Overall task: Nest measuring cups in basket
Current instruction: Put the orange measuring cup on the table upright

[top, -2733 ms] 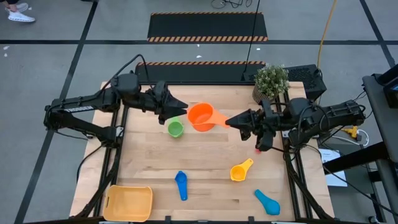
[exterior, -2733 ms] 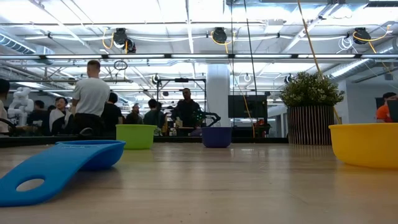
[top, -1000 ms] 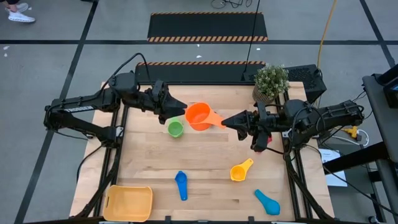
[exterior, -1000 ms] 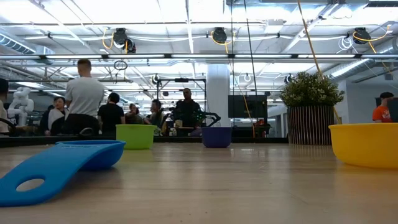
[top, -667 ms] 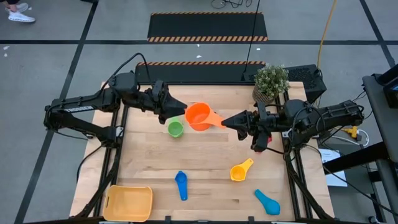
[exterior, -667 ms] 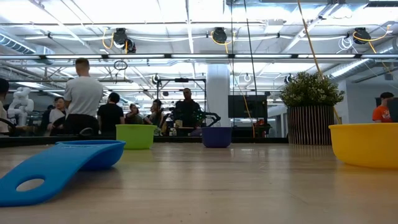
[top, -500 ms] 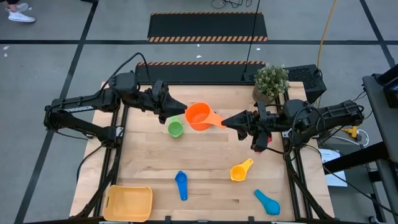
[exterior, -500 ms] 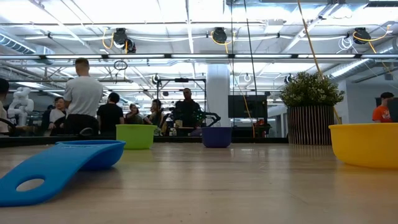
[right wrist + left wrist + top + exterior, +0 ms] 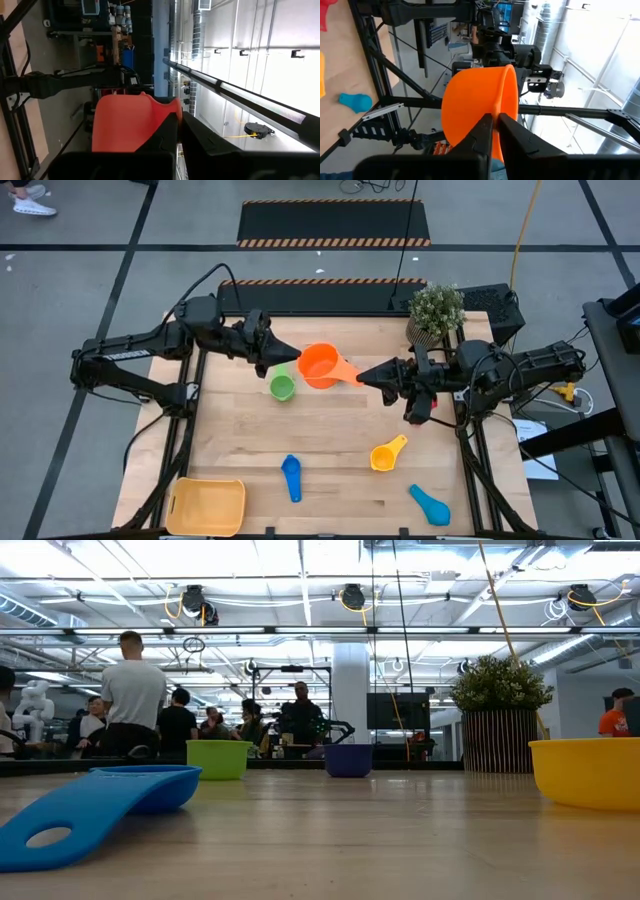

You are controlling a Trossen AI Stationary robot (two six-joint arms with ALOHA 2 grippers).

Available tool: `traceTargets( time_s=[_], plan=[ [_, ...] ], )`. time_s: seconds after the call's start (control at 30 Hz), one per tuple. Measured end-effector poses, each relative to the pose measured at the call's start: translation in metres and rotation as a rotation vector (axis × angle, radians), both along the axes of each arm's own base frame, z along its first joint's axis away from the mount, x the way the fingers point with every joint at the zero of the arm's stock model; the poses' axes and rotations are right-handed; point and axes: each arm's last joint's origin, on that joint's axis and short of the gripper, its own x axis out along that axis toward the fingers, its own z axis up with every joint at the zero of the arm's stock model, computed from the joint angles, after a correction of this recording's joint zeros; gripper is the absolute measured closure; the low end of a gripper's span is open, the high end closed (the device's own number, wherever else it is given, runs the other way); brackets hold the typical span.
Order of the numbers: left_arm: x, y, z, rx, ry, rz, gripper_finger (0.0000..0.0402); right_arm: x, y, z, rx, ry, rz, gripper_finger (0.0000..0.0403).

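Observation:
A big orange measuring cup (image 9: 320,366) hangs over the far middle of the table, between my two grippers. My left gripper (image 9: 293,358) is shut on its left rim. My right gripper (image 9: 362,375) is shut on its handle. A green cup (image 9: 282,387) stands on the table just below the left gripper. A blue cup (image 9: 291,477), a yellow cup (image 9: 387,454) and a light blue cup (image 9: 430,505) lie nearer the front. The yellow-orange basket (image 9: 207,506) sits at the near left corner. The low view also shows a dark blue cup (image 9: 348,759) standing on the table, hidden in the high view. My left gripper pinches the orange cup's rim (image 9: 501,102) between its two fingers, one on each side of the wall. The fingers come level from the table's left. The cup is lifted clear of the table. My right gripper pinches the free end of the cup's handle (image 9: 167,107) between its two fingers. The fingers come level from the table's right and lie along the handle.
A potted plant (image 9: 436,310) stands at the far right corner, close behind the right arm. A small red thing (image 9: 430,402) shows under the right arm. People stand in the room beyond the table's far edge (image 9: 130,690).

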Motion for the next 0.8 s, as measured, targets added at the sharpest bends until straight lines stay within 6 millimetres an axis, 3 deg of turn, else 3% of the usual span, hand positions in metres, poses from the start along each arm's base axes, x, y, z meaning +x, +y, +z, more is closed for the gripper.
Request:
traceTargets(
  time_s=[0.17, 0.33, 0.8],
  plan=[
    [-0.0001, 0.0001, 0.0007, 0.000, -0.007, 0.004, 0.0393, 0.0001, 0.0000, -0.0003, 0.018, 0.004, 0.004, 0.0403],
    [0.0000, 0.0006, 0.0005, 0.017, -0.008, 0.022, 0.0396, 0.0000, -0.0001, -0.0002, 0.155, 0.017, 0.028, 0.0391],
    [0.0003, 0.0007, 0.0000, 0.049, -0.011, 0.029, 0.0398, 0.0009, -0.0016, -0.0045, 0.502, 0.078, 0.030, 0.0273]
  ],
)
